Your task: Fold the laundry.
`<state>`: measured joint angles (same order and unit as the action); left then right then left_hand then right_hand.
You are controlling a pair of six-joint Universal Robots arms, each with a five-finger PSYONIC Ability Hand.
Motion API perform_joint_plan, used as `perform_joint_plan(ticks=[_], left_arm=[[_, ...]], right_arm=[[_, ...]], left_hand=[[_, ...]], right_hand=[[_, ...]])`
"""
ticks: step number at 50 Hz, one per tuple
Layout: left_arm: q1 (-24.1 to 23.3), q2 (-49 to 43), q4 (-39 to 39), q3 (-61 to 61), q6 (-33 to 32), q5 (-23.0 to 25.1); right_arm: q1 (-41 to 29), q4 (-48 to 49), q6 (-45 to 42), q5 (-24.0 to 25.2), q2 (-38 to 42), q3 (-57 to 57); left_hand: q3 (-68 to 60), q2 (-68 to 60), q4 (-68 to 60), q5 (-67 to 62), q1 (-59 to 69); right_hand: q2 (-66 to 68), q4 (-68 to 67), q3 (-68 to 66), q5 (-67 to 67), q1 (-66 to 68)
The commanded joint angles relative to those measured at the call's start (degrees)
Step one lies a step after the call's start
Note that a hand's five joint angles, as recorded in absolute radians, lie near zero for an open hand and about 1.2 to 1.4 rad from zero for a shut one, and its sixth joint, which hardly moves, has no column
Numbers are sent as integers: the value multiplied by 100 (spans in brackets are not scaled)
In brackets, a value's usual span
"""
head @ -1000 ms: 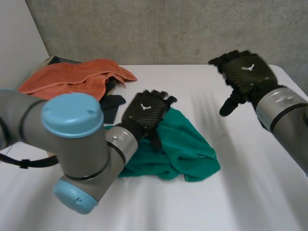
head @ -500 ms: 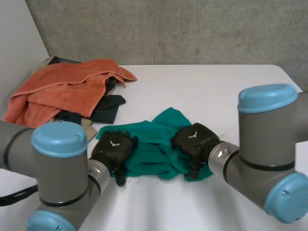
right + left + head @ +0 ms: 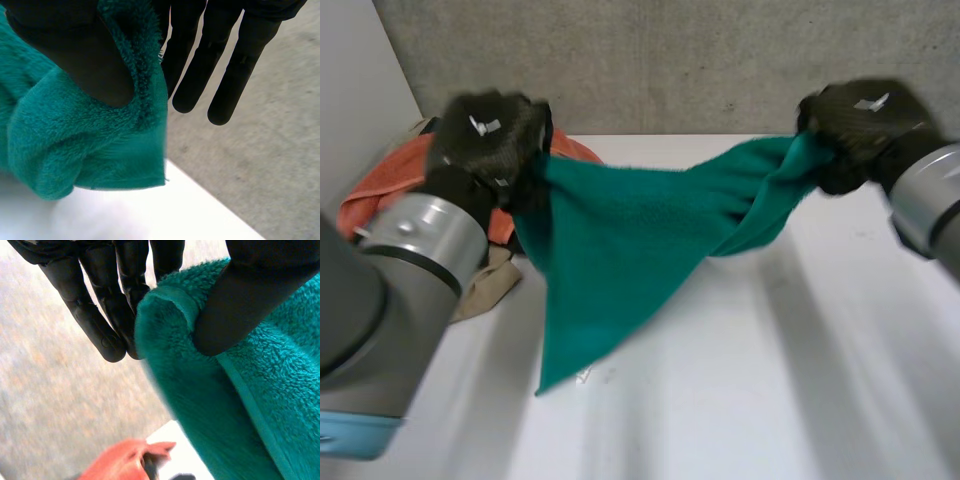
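The green towel [image 3: 620, 230] hangs in the air over the white table [image 3: 770, 390], stretched between the two hands. Its upper edge sags from one hand to the other, and the rest drops to a point near the tabletop; whether that tip touches the surface cannot be told. Half a second ago the towel lay crumpled on the table with both hands low on it, and a second ago the right hand was off it altogether, fingers spread above the far side of the table. Now the left arm [image 3: 390, 290] and the right arm [image 3: 930, 205] are both raised and set wide apart. Behind the left arm, a heap of laundry sits at the table's far corner as before: an orange towel [image 3: 375, 200] with a beige cloth [image 3: 485, 285] at its near edge. The left hand [image 3: 490, 135] grips one end of the towel; in its wrist view the thumb [image 3: 250, 295] presses the hemmed edge against straight fingers [image 3: 95, 315]. The right hand [image 3: 865, 120] grips the other end, bunched; in its wrist view the thumb [image 3: 75, 55] pins the pile against the fingers [image 3: 240, 65]. Each hand carries a small white emblem [image 3: 872, 101] on its back, too smeared to read.
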<state>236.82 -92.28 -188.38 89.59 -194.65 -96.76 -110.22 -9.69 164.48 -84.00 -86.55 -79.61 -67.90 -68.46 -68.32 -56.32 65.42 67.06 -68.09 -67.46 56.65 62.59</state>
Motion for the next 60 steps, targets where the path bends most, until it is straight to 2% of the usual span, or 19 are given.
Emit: perform_joint_plan(ticks=[1,6,13,18,21,28,31,32,33,34,36,39,42,44,45,52,55,60], left_arm=[[198,88,134,-266,129,289],[180,-649,328,-468,130,403],[49,-1713,802,-530,217,342],[-223,-1802,917,-320,410,202],[-355,-1776,899,-231,516,96],[-645,-1416,750,-3,569,-378],[-698,-1293,776,59,569,-449],[-725,-1231,785,94,543,-441],[-734,-1205,794,103,534,-432],[-734,-1187,794,120,508,-423],[-716,-1126,811,190,403,-388],[-663,-1099,776,270,288,-344],[-541,-1090,759,349,147,-186],[-444,-1090,794,358,16,-2],[-391,-1081,803,349,-28,60],[215,-906,829,51,-125,772],[469,-975,811,-291,-108,1122],[804,-1423,916,-951,-99,1431]], right_arm=[[449,-60,734,471,-362,-54],[475,265,752,648,-47,-239],[519,1494,322,701,1069,-249],[344,2802,93,806,2122,129],[142,3138,233,841,2405,279],[-535,3763,1243,596,2985,841],[-833,3913,1665,490,3337,1201],[-965,3782,1736,533,3468,1359],[-1010,3642,1728,542,3531,1439],[-1027,3467,1719,542,3575,1509],[-1045,2871,1631,438,3593,1702],[-1010,2245,1464,201,3392,1791],[-870,1313,1244,-195,2873,1738],[-704,657,1139,-379,2592,1633],[-659,487,1112,-415,2521,1572],[-404,-736,945,-468,2248,878],[-351,-746,893,-433,2230,536],[-368,-359,866,-398,2432,253]], left_hand=[[-1210,-1154,-1168,-1368,1458],[-1210,-1154,-1168,-1368,1458],[-1210,-1154,-1168,-1368,1458],[-1210,-1154,-1168,-1368,1458],[-1210,-1154,-1168,-1368,1458],[-1210,-1154,-1168,-1368,1458],[-1210,-1154,-1168,-1368,1458],[-1210,-1154,-1168,-1368,1458],[-1210,-1154,-1168,-1368,1458],[-1210,-1154,-1168,-1368,1458],[-1162,-1106,-1120,-1320,1410],[-223,-166,-180,-381,470],[2060,2116,2102,1901,-1812],[4877,4934,4920,4719,-4630],[5493,5550,5536,5335,-5246],[5790,5846,5832,5632,-5542],[5790,5846,5832,5632,-5542],[5790,5846,5832,5632,-5542]], right_hand=[[1294,-1191,-1254,1335,1741],[1294,-1191,-1254,1335,1741],[1294,-1191,-1254,1335,1741],[1294,-1191,-1254,1335,1741],[1294,-1191,-1254,1335,1741],[1294,-1191,-1254,1335,1741],[-921,1024,961,-880,-474],[-3260,3363,3300,-3219,-2813],[-4949,5051,4989,-4908,-4502],[-5706,5809,5746,-5665,-5259],[-5706,5809,5746,-5665,-5259],[-5706,5809,5746,-5665,-5259],[-5706,5809,5746,-5665,-5259],[-5706,5809,5746,-5665,-5259],[-5706,5809,5746,-5665,-5259],[-5706,5809,5746,-5665,-5259],[-5706,5809,5746,-5665,-5259],[-5706,5809,5746,-5665,-5259]])
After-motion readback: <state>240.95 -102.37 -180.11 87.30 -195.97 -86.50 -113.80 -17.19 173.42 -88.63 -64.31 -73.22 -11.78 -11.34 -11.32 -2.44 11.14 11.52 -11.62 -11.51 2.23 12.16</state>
